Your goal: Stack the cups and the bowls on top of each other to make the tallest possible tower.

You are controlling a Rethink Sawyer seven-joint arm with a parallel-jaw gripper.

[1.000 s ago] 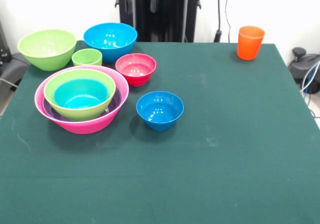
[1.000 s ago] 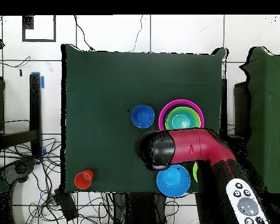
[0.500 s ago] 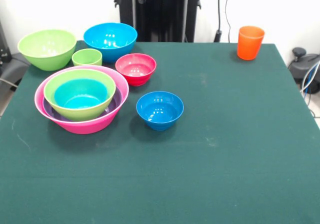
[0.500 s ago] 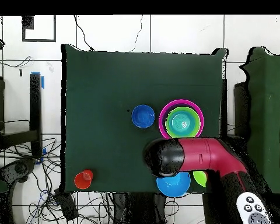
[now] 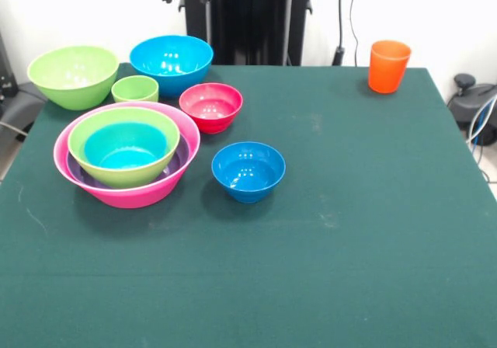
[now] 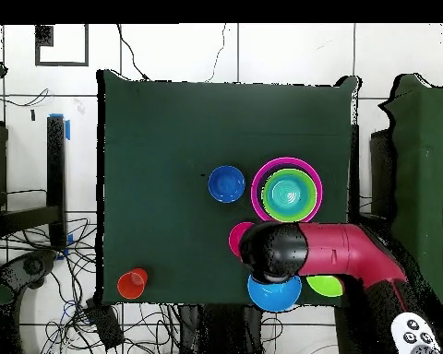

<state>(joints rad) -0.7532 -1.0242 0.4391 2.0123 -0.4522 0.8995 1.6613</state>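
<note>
Front view: the pink bowl (image 5: 128,183) sits at mid-left of the frame with a purple bowl (image 5: 180,155), a lime-green bowl (image 5: 123,150) and a teal bowl (image 5: 125,147) nested inside it. Behind it stand the second lime-green bowl (image 5: 74,75), the green cup (image 5: 135,89), the large blue bowl (image 5: 171,63) and the red bowl (image 5: 210,106); the small blue bowl (image 5: 248,171) lies near centre, and the orange cup (image 5: 388,66) is alone at upper right. The dark tips at the top edge have shifted left and higher than half a second ago, so the gripper is drawing away. Its opening cannot be told.

Overhead view: the arm (image 6: 322,253) has swung toward the lower right, uncovering more of the red bowl. Nothing on the table (image 6: 170,147) has moved, so the tower gains nothing yet.

No brand, label or writing is readable.
</note>
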